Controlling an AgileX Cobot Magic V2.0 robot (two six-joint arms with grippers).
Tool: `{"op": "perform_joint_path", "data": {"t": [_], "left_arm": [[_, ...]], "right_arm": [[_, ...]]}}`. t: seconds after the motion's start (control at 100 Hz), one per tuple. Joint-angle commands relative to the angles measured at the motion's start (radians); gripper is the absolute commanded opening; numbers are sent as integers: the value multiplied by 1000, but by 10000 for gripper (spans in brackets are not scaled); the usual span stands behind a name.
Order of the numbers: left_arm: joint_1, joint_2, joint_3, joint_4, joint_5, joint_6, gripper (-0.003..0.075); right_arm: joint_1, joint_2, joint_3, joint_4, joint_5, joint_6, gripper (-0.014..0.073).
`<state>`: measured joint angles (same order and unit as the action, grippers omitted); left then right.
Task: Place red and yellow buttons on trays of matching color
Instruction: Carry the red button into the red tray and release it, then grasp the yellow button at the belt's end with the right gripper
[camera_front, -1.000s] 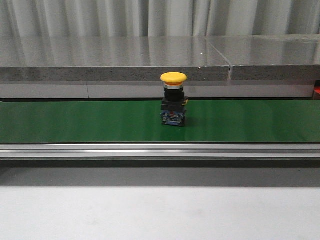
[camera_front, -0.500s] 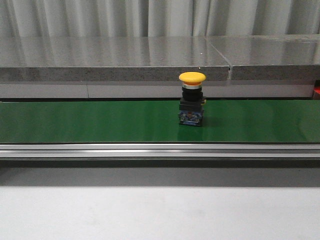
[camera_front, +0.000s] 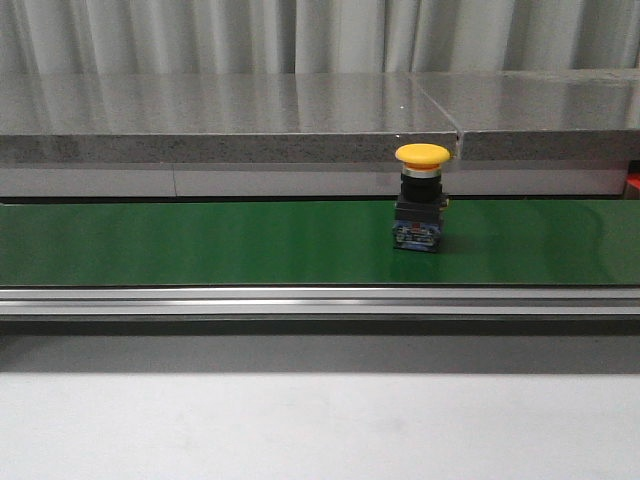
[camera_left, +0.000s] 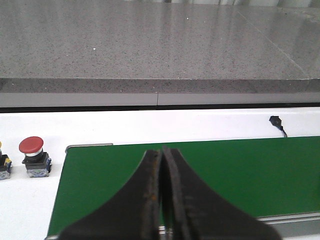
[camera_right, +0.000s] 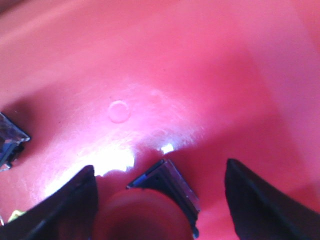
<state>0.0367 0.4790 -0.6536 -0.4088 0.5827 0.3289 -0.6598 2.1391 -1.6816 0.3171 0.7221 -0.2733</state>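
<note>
Right wrist view: the right gripper (camera_right: 160, 200) is seen spread wide inside the red tray (camera_right: 200, 65), a red button (camera_right: 145, 217) standing free between its fingers. In the left wrist view, the left gripper (camera_left: 161, 195) is pressed together, empty, poised over the green belt (camera_left: 240, 170); another red button (camera_left: 34, 156) is parked on the white surface beside it. On the front camera, the yellow button (camera_front: 421, 197) is carried further right along the belt than half a second ago.

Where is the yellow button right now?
In the front view, the yellow button stands upright on the green belt, right of centre, just in front of the grey stone ledge.
</note>
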Motion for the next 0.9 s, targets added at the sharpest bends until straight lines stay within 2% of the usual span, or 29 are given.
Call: {"op": "perform_joint_path", "data": {"t": [0.0,0.47,0.71,0.89], "left_arm": [[-7,2,-28,-26,-72,2,-19],[-7,2,-28,-26,-72,2,-19],[-7,2,-28,-26,-72,2,-19],[-7,2,-28,-26,-72,2,-19]], "right_arm": [[-5,-95,-29,12,-38,-4,552],[14,-342,6,13,44,-5,552],[75,-620,248,14,-52,-82,552],[161,-790,404,14,-84,-167,552]]}}
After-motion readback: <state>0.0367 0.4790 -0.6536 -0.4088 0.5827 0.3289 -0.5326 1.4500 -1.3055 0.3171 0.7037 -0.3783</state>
